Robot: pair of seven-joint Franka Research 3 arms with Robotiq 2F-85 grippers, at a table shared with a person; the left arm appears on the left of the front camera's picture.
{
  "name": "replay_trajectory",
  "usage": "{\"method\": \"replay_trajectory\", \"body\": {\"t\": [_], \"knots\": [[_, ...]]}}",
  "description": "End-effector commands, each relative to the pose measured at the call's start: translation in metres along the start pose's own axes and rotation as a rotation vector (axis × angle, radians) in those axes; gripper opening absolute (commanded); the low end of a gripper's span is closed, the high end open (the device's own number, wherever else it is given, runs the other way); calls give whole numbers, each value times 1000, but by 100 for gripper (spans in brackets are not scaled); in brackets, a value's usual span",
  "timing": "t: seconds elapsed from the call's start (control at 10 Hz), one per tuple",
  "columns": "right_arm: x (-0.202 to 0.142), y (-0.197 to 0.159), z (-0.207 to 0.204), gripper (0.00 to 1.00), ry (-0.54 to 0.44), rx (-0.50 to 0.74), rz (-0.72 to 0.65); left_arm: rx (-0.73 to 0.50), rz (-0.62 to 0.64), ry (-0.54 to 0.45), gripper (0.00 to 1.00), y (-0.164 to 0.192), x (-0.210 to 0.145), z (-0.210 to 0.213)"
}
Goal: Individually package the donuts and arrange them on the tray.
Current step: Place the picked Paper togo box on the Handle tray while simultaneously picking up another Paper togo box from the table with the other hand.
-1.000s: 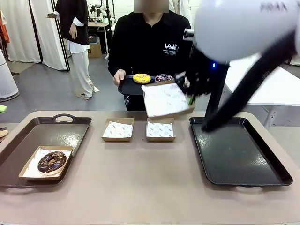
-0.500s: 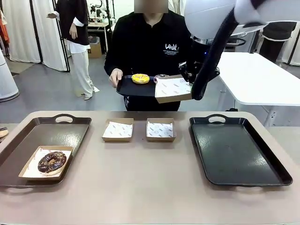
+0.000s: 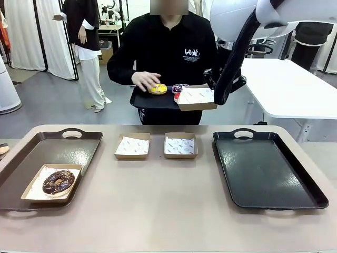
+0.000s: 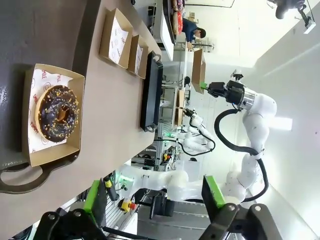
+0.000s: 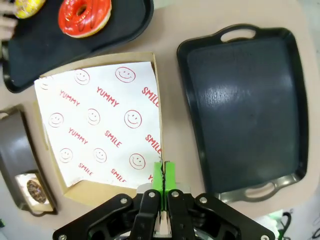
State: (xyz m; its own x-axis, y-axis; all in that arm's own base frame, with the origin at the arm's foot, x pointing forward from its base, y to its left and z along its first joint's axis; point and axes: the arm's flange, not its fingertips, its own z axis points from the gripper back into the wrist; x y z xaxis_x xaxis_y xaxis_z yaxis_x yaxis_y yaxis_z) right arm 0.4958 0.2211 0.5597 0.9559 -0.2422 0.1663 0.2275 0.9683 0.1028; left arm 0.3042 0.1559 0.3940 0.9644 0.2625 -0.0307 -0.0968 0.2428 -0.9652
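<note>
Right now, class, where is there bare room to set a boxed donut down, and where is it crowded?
Bare: the right tray; the table nearer than the two empty boxes, between the trays; the far half of the left tray. Crowded: around the person's tray: donuts, a hand, the box in the right gripper.

The chocolate donut (image 3: pixel 58 182) (speckled with light sprinkles) lies flat at the front view's lower left. Near the top centre sit the yellow donut (image 3: pixel 157 89) and, just right of it, the dark sprinkled donut (image 3: pixel 180 87), partly hidden. The glossy red donut (image 5: pixel 84 15) lies flat at the right wrist view's upper left.
</note>
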Motion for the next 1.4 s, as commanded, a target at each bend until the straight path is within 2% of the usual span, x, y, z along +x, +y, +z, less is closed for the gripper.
{"method": "replay_trajectory", "body": {"t": [0.0,1.3], "knots": [[-4,2,0,0,-3,-2,6,-13,-14,-2,100,-1,0,1],[-4,2,0,0,-3,-2,6,-13,-14,-2,100,-1,0,1]]}}
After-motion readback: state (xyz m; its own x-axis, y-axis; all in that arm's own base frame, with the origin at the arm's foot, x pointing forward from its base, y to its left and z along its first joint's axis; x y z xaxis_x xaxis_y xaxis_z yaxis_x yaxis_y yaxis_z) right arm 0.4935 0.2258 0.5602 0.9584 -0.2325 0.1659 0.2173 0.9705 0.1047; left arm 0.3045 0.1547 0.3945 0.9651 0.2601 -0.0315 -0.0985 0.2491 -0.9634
